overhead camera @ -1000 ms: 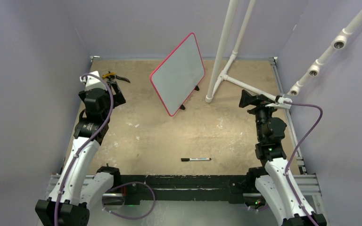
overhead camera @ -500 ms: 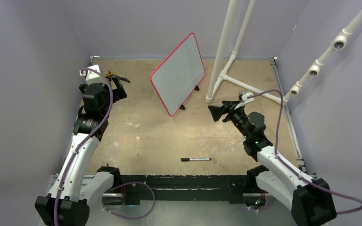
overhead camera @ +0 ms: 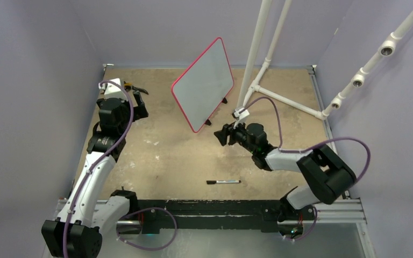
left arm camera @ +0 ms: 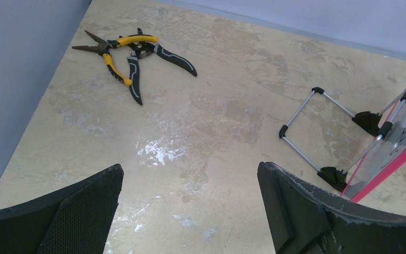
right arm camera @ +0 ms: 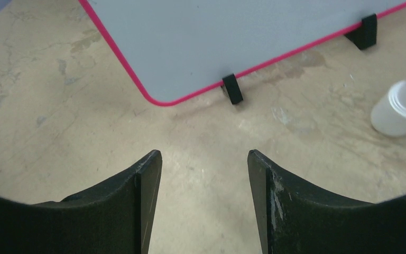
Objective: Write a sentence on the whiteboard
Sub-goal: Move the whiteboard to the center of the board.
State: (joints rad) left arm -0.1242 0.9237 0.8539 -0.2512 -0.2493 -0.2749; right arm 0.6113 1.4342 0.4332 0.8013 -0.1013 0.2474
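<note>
Right arm has swung from the right edge to frame centre; right gripper (overhead camera: 221, 134) now sits low, jaws apart and empty, facing the board's bottom rim. Marker (overhead camera: 223, 181) lies lower centre, untouched – probably the next pickup. Left gripper (left arm camera: 190, 174) upper left, jaws wide apart, empty, likely parked clear. Whiteboard (overhead camera: 203, 83) stands tilted on black feet, upper centre, face blank – no sentence yet. Pliers (left arm camera: 129, 53) far upper left. No containers in view
</note>
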